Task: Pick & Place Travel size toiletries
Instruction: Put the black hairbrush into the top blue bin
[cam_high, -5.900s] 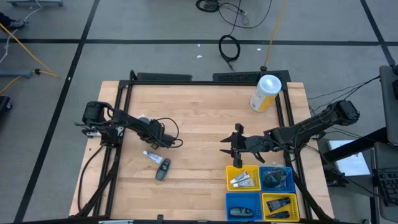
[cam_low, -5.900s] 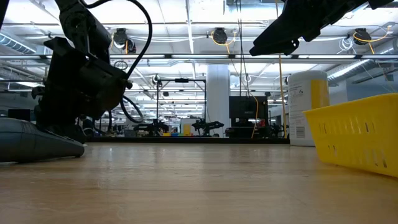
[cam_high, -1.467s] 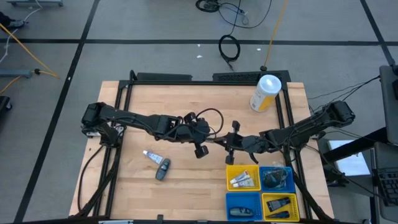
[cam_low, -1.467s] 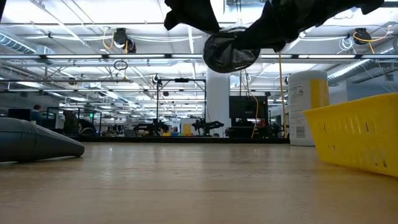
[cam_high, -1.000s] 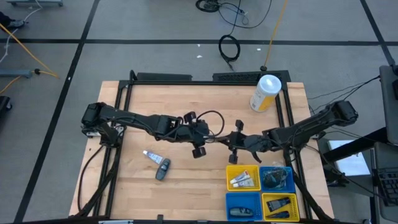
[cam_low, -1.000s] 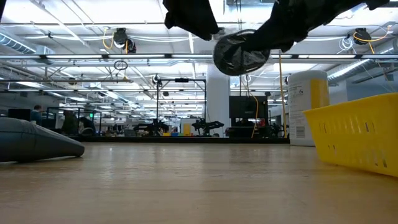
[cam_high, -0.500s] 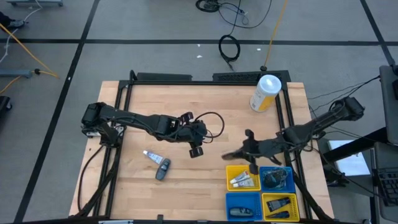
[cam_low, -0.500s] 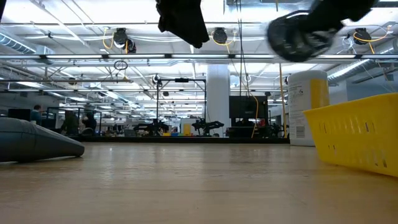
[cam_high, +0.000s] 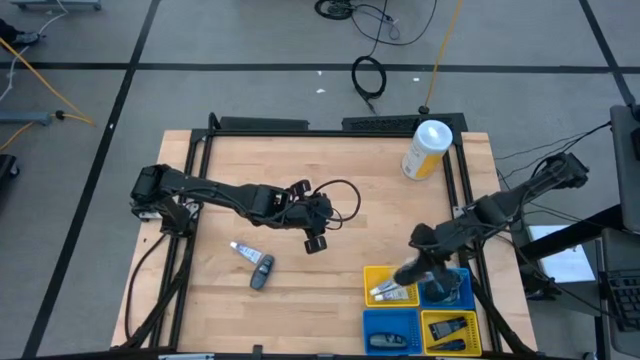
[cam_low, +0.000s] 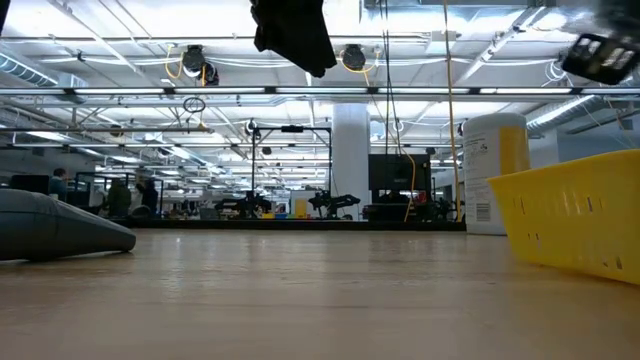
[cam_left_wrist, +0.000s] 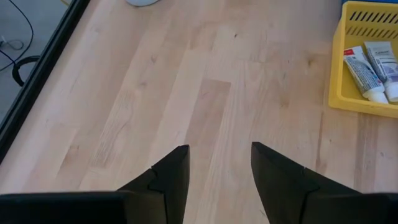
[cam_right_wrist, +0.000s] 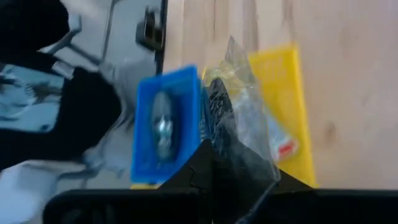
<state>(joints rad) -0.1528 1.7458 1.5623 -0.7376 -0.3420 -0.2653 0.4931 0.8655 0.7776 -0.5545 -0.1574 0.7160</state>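
My right gripper (cam_high: 410, 272) hangs over the baskets at the table's near right, shut on a greyish round piece in clear wrap (cam_right_wrist: 239, 121). In the low view it is a blur at the top right (cam_low: 600, 55). My left gripper (cam_high: 315, 241) hovers open above the table's middle, with only bare wood between its fingers (cam_left_wrist: 217, 174). A small white tube (cam_high: 243, 251) and a dark grey oblong piece (cam_high: 261, 272) lie flat on the wood near the left. The oblong piece also shows in the low view (cam_low: 60, 225). My right gripper pinches the wrapped piece between its two fingers, at the end nearest them (cam_right_wrist: 225, 142). The crinkled clear wrap sticks out past the fingertips. The fingers slant down toward the table's near edge. The piece is lifted clear, above the yellow and blue baskets.
Several small baskets stand at the near right: a yellow one (cam_high: 390, 287) with white tubes (cam_left_wrist: 364, 68), a blue one (cam_high: 450, 288), another blue (cam_high: 388, 335) and another yellow (cam_high: 450, 330). A large white-and-yellow canister (cam_high: 427, 149) stands at the far right. Bare wood lies around the middle.
My right gripper has drawn away from my left gripper at the table's middle. It has carried the wrapped piece toward the near right until it is over the baskets, turning and tipping downward as it went.
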